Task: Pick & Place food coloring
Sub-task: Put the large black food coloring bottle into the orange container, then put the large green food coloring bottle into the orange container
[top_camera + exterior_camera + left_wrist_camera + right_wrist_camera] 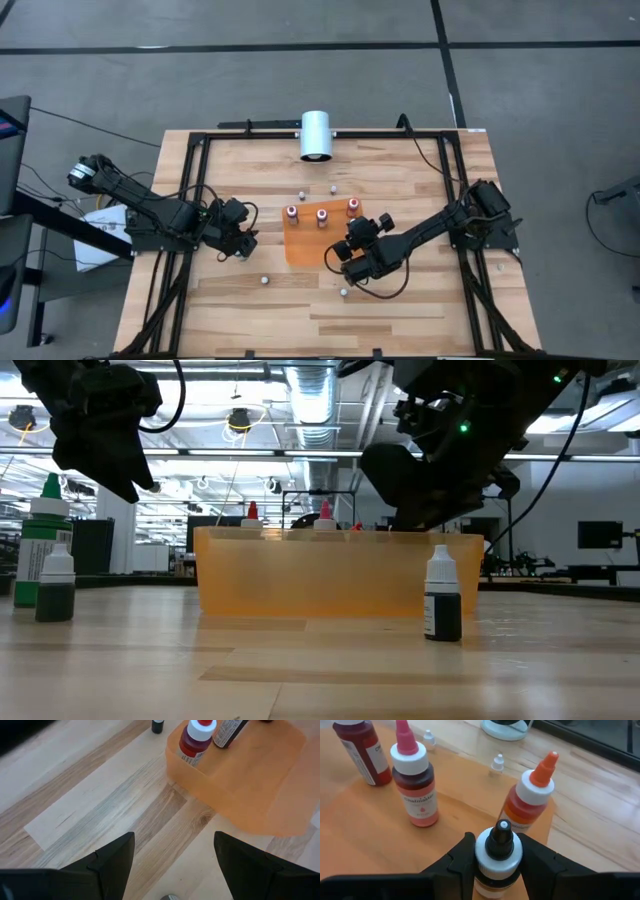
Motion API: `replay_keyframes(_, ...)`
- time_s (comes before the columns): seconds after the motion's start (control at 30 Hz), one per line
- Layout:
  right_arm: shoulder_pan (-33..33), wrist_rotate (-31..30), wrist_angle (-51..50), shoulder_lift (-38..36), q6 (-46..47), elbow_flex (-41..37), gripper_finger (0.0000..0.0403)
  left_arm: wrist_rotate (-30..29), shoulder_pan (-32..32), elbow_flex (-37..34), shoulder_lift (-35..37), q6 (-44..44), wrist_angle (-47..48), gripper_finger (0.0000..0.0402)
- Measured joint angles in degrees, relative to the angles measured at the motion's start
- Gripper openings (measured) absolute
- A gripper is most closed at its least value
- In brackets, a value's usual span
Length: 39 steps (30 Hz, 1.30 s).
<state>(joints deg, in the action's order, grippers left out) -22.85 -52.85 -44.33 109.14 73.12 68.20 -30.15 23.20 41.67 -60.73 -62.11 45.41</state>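
Note:
The food coloring is a set of small dropper bottles. Three stand upright in the flat orange tray (305,248): a red one (362,750), a pink-topped one (415,785) and an orange-topped one (530,795). My right gripper (499,865) is shut on a fourth, black-tipped bottle (499,842) over the tray's near right part (345,250). My left gripper (172,865) hovers open just left of the tray (240,240), with nothing between its fingers. Tiny bottles stand loose on the table at the far side (299,194), (333,187) and the near side (264,281), (343,292). My right gripper pinches the black-tipped bottle by its white cap collar (482,854), one finger on each side. The fingers slant down at it from the table's right and near side. The bottle stands upright with its tip up. Its lower part is hidden by the fingers, so whether it rests on the tray cannot be told.
A big white cylinder (316,135) lies at the far edge of the table. In the low view a green-topped bottle (42,545) and a small dark one (55,585) stand at the left, and another small dark bottle (443,598) stands in front of the tray wall (330,575).

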Motion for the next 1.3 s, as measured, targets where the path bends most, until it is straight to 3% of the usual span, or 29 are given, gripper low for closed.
replay_keyframes(0.57, 0.4, 5.5, -2.9, -0.3, -0.1, -0.1, 0.0219, 0.4, 0.0, 0.0, 0.0, 0.0, -0.1, 0.0265)
replay_keyframes(0.9, -0.1, 9.0, -6.1, -2.7, -0.1, 0.0, 0.0224, 0.3, 0.0, 0.0, 0.0, 0.0, 0.0, 0.0265)
replay_keyframes(1.3, -3.4, 6.8, -8.2, -17.3, -2.2, 0.0, 0.0224, 0.3, 0.0, 0.0, 0.0, 0.0, -0.1, 0.0265)
